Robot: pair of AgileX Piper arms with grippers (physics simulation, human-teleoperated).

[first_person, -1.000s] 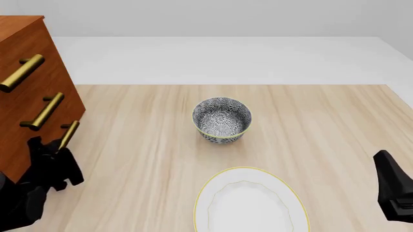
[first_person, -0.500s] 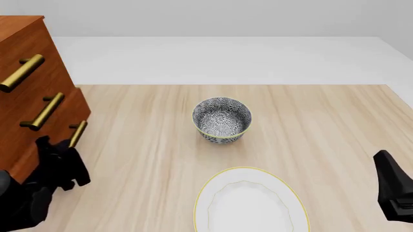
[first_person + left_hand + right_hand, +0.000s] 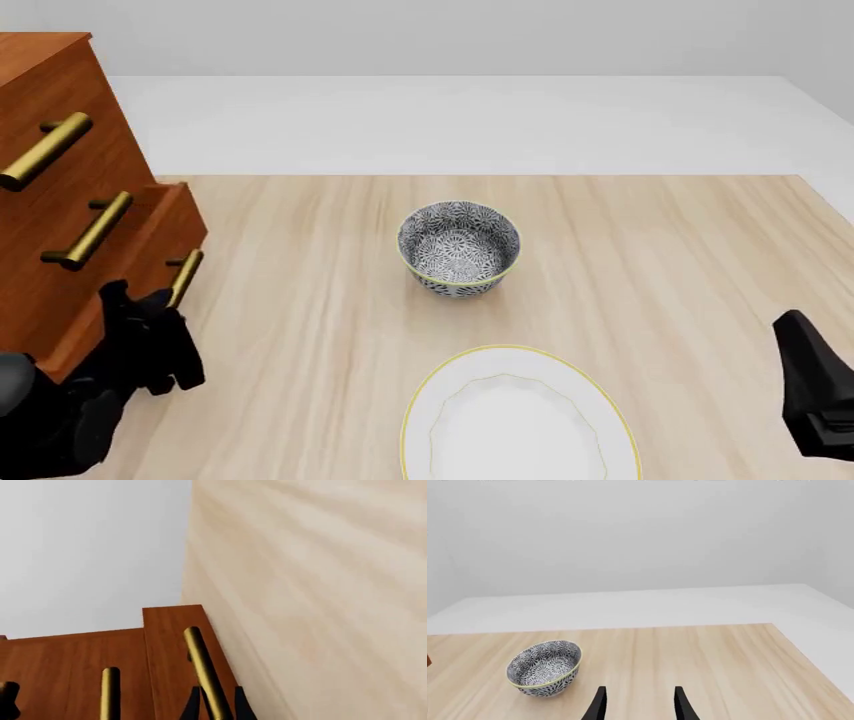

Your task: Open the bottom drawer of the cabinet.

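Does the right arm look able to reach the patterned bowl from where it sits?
Probably yes: the right gripper is open with bare table between it and the patterned bowl; the plate lies off to its side.

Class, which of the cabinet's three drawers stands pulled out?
The bottom drawer: its front juts past the two flush upper drawers, with the left gripper on its handle.

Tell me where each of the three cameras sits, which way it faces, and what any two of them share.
Front view: behind the arms, looking down over the table; left gripper at the bottom drawer, part of the right arm.
Left wrist view: along its fingers astride the brass handle.
Right wrist view: over its open fingers.
Front and right wrist views share the bowl.
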